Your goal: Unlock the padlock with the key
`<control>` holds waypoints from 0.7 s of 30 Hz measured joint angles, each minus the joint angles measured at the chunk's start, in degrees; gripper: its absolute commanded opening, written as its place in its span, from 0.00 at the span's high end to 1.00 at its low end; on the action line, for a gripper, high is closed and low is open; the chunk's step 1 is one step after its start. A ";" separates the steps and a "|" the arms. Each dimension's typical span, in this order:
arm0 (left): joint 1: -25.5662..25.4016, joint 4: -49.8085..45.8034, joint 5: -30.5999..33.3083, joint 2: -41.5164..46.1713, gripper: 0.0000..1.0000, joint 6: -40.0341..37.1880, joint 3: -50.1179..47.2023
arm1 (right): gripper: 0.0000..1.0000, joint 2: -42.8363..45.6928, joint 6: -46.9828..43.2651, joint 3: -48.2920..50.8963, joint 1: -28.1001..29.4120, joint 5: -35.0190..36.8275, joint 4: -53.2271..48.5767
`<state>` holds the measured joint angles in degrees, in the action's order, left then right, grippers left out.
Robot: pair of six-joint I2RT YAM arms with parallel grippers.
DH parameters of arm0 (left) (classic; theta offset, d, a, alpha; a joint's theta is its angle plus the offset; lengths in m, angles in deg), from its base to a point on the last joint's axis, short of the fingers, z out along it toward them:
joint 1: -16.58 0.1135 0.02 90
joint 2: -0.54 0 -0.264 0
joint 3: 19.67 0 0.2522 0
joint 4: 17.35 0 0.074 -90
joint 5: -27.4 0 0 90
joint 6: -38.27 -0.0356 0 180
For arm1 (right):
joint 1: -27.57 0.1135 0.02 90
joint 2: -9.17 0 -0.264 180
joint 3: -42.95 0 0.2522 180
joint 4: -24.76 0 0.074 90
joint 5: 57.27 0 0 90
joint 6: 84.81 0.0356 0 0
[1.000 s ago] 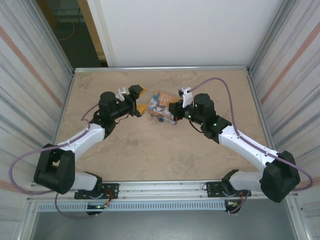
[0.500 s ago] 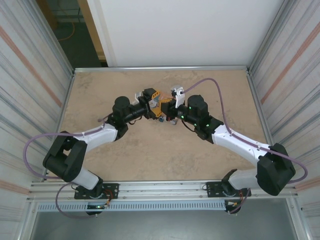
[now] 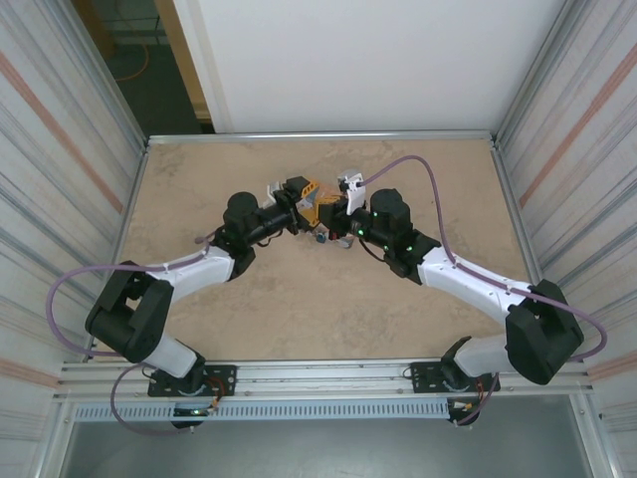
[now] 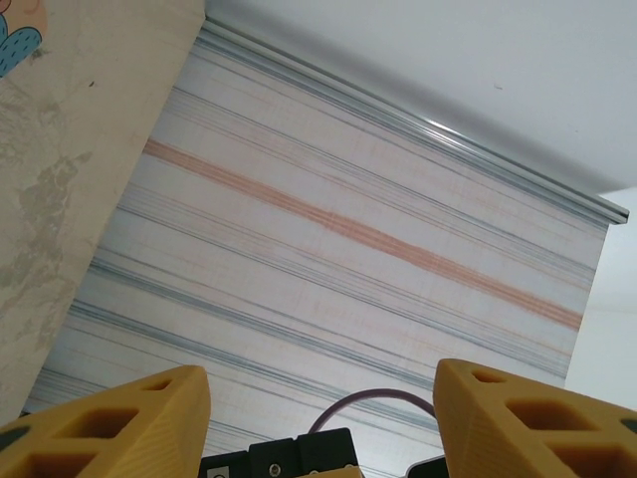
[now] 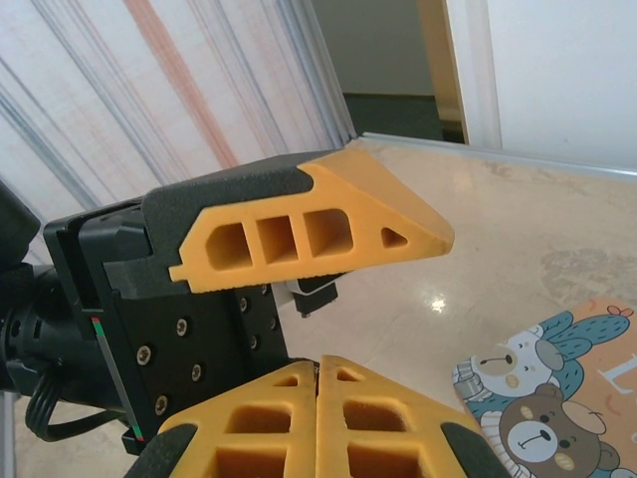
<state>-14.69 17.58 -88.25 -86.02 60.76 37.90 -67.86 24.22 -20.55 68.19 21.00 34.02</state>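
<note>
Two arms meet over the middle of the counter (image 3: 259, 309). The left arm (image 3: 184, 269) comes in from one side and the right arm (image 3: 468, 284) from the other, and in the top view their wrists are nearly nose to nose.

We see the left hand (image 4: 318, 383) spread wide. In its own wrist view its two yellow fingers (image 4: 114, 423) stand far apart at the bottom corners, with the striped side wall (image 4: 348, 239) between them, and it grips nothing.

The right hand (image 5: 318, 383) is closed, its two fingertips pressed flat together along one seam. We cannot tell whether anything thin is pinched in that seam. In the right wrist view one finger of the left hand juts across just above the closed tips, close to them but apart.

The colourful tin (image 5: 557, 403), printed with bears, lies flat on the counter well below the two hands.

The padlock (image 3: 319, 237) appears in the top view as a small bluish speck on the counter, at the near edge of the tin and well below the two hands. It is too small for us to make out its shackle or keyhole.
</note>
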 measured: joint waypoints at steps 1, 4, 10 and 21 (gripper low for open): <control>0.00 -0.02 0.02 0.00 0.44 -0.04 0.00 | 1.00 0.00 0.00 0.00 0.00 0.00 0.00; 0.00 -0.44 0.20 0.00 0.50 -0.20 0.00 | 1.00 0.00 0.00 0.00 0.00 0.02 0.11; 0.00 -0.87 0.44 0.00 0.65 -0.28 -0.15 | 1.00 0.02 0.00 0.00 0.04 0.17 0.72; 0.33 -1.25 2.82 0.00 0.94 -0.15 -0.57 | 1.00 0.39 0.00 0.33 0.04 0.37 0.39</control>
<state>-14.36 16.33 -85.43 -86.02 60.60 37.33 -67.47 24.22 -20.22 68.24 21.38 34.42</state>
